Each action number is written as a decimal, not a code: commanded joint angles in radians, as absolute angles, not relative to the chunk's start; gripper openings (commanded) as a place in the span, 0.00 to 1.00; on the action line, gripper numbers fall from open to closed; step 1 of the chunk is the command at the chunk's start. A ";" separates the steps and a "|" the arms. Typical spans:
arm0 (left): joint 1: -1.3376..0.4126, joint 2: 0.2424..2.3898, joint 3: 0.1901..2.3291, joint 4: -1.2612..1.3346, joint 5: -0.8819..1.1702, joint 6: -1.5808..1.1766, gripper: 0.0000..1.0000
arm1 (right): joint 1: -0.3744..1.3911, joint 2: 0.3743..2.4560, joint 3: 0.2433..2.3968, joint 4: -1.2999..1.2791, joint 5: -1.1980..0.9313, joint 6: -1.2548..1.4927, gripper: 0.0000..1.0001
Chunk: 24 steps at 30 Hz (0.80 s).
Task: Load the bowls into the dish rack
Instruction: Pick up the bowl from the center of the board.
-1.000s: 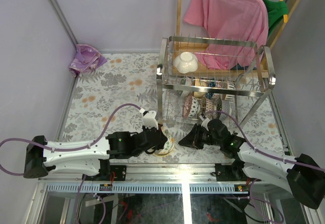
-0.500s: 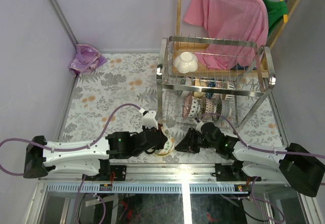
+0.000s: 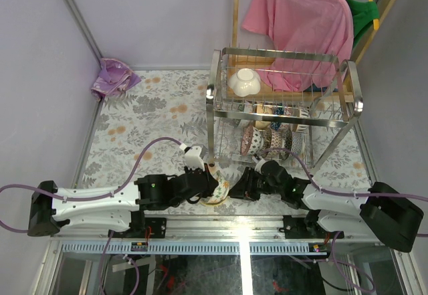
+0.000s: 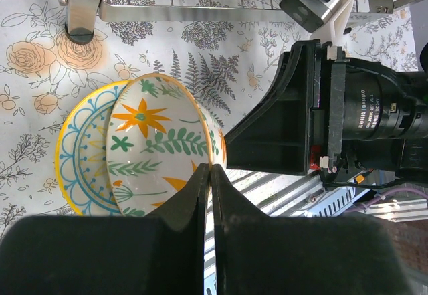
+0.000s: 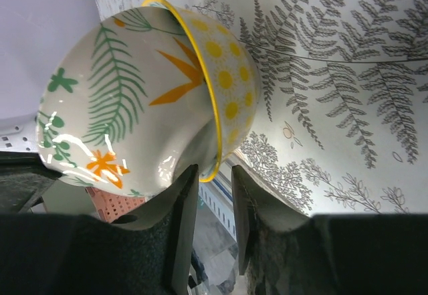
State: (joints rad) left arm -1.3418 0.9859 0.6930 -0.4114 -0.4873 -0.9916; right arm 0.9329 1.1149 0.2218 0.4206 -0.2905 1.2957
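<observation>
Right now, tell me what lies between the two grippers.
The top view shows a yellow-rimmed floral bowl between the left gripper and the right gripper, tilted on edge.

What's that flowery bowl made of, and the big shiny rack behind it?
The flowery bowl looks like glazed ceramic: it is glossy, with sharp white glints over painted leaves, though coated melamine can't be ruled out. The dish rack looks like chromed or polished steel: it has thin wires and tubular posts with mirror-bright highlights.
</observation>
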 commanded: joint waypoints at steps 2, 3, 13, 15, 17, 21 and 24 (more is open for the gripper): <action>-1.346 0.961 0.689 -0.342 -0.527 -1.005 0.00 | 0.947 1.123 0.287 0.457 -0.244 1.293 0.36; -1.347 0.959 0.688 -0.342 -0.527 -1.005 0.00 | 0.948 1.129 0.291 0.457 -0.243 1.291 0.36; -1.347 0.948 0.671 -0.331 -0.522 -1.006 0.00 | 0.972 1.213 0.334 0.407 -0.197 1.254 0.34; -1.347 0.948 0.667 -0.329 -0.518 -1.008 0.00 | 0.976 1.221 0.339 0.392 -0.186 1.246 0.32; -1.346 0.947 0.662 -0.322 -0.514 -1.005 0.01 | 0.979 1.229 0.345 0.381 -0.177 1.237 0.30; -1.347 0.950 0.658 -0.316 -0.502 -1.001 0.17 | 0.982 1.241 0.353 0.374 -0.172 1.231 0.24; -1.346 0.957 0.659 -0.315 -0.492 -0.997 0.25 | 0.983 1.247 0.360 0.372 -0.170 1.227 0.22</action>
